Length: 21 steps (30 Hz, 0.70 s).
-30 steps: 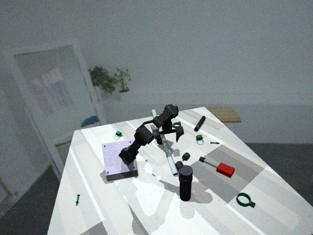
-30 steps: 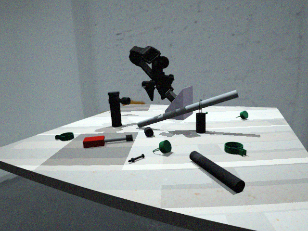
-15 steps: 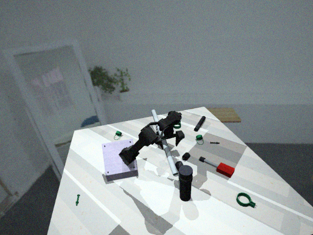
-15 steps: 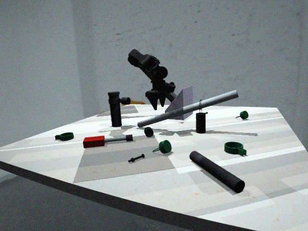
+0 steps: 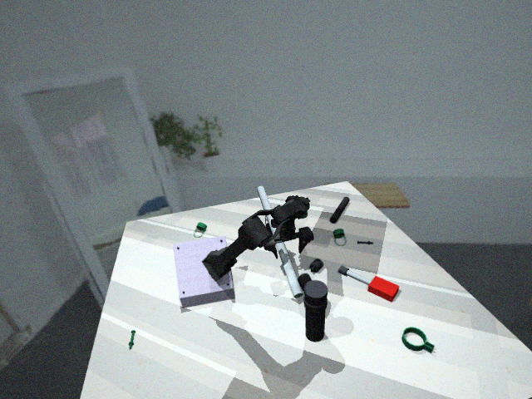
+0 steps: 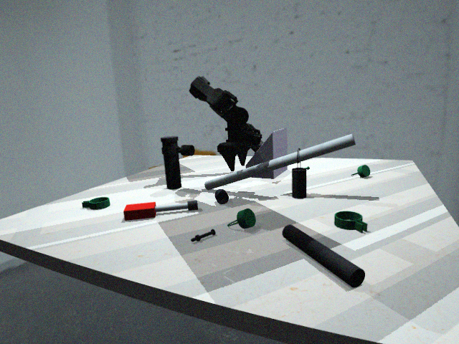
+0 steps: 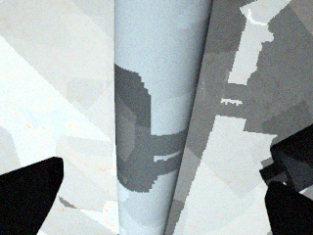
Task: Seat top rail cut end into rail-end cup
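Workshop: fence fittings on table (image 6: pixel 111 259)

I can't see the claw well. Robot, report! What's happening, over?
Gripper open, empty, straddling the rail from above, not touching. Rail's cut end beside the big post, not in the rail-end cup. Nothing blocking, over.
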Motion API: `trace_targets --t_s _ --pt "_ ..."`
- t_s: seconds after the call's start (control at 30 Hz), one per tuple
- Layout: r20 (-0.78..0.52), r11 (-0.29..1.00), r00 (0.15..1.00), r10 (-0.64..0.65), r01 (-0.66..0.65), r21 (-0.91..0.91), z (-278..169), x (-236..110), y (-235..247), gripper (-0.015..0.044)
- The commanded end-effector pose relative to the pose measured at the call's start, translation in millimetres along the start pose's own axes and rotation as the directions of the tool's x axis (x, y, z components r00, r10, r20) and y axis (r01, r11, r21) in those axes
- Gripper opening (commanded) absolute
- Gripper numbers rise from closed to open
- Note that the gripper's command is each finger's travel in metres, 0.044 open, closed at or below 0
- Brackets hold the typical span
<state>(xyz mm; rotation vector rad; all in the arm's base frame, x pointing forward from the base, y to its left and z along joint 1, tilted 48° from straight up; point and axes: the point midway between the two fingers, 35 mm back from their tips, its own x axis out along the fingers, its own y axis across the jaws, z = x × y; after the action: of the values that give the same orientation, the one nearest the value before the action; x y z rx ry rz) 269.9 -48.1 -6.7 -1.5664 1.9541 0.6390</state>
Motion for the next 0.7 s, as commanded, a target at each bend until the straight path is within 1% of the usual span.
trace_targets --t_s 0.0,0.67 --pt "-0.006 1.0 1.0 0.005 -0.005 -0.009 0 7 1 0.044" --pt "-0.006 1.0 1.0 0.005 -0.005 -0.008 0 40 1 0.044"
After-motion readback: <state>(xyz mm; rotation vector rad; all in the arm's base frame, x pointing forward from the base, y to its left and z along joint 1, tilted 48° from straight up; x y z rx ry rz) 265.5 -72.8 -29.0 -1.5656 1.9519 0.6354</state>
